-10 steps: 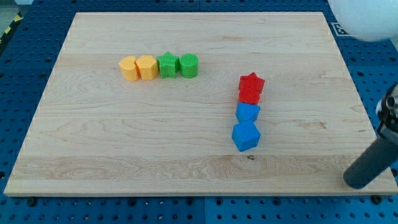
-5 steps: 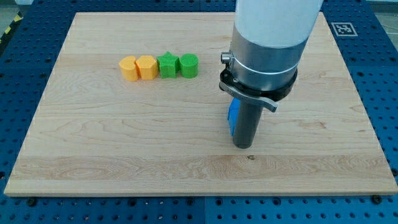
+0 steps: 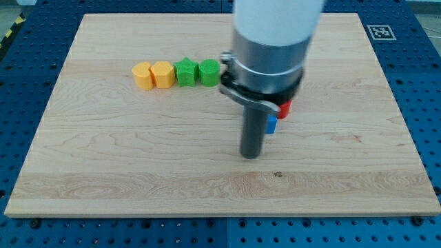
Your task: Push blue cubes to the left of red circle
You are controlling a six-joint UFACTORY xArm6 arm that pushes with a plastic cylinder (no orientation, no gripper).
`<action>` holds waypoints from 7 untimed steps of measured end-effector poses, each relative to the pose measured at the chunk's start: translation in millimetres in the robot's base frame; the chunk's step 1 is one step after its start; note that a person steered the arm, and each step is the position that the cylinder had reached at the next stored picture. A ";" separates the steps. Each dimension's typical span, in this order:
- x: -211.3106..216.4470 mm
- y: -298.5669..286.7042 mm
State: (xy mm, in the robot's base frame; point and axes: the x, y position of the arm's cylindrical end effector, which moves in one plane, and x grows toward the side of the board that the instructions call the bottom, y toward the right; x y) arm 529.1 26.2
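Observation:
My arm stands over the middle of the wooden board point(image 3: 103, 158) and hides most of the task blocks. My tip point(image 3: 251, 156) rests on the board just left of and below a blue sliver. That sliver is part of a blue cube point(image 3: 271, 124), showing right of the rod. Only an edge of a red block point(image 3: 284, 108) shows above it, so its shape cannot be made out. The second blue cube is hidden.
A row of four blocks lies at the upper left: an orange heart-shaped block point(image 3: 142, 75), an orange block point(image 3: 162, 74), a green star point(image 3: 185, 71) and a green round block point(image 3: 209, 71), the last close to the arm's body.
The arm swung in from the view's right edge over the red and blue blocks, then shifted left. The blue cube showed left of the rod; now it shows on the right.

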 end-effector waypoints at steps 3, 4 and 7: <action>-48.3 -1.4; -65.4 -1.3; -110.4 -55.1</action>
